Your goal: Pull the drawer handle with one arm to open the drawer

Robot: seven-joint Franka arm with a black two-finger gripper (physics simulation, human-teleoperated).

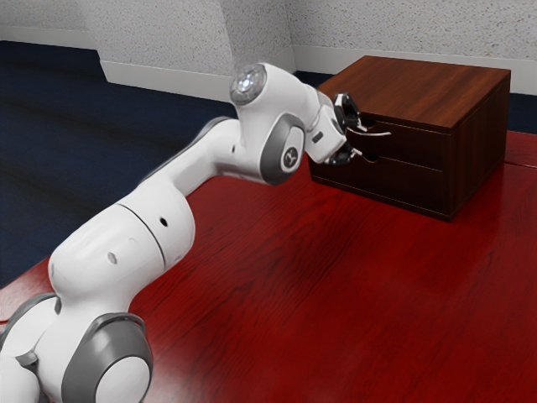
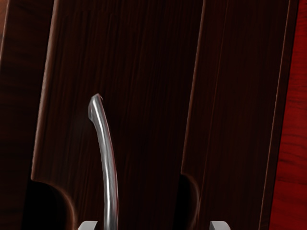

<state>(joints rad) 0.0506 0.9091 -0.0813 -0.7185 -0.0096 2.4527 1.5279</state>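
Note:
A dark wooden cabinet (image 1: 419, 92) with two drawers stands at the far end of the red table (image 1: 336, 285). The upper drawer (image 1: 411, 144) carries a curved silver handle (image 1: 379, 132), and its front looks flush with the cabinet. My black gripper (image 1: 361, 133) is at that handle, fingers spread above and below it. In the wrist view the handle (image 2: 108, 163) runs up the drawer front (image 2: 144, 96), close beside one fingertip (image 2: 88, 224). The other fingertip (image 2: 218, 224) stands far off it. The gripper (image 2: 153, 225) is open, with the handle between its fingers.
The lower drawer (image 1: 394, 180) sits under the upper one. A grey wall with a white skirting board (image 1: 159, 75) and dark blue floor (image 1: 67, 126) lie beyond the table's edge. My arm (image 1: 168, 218) stretches over the table's near part.

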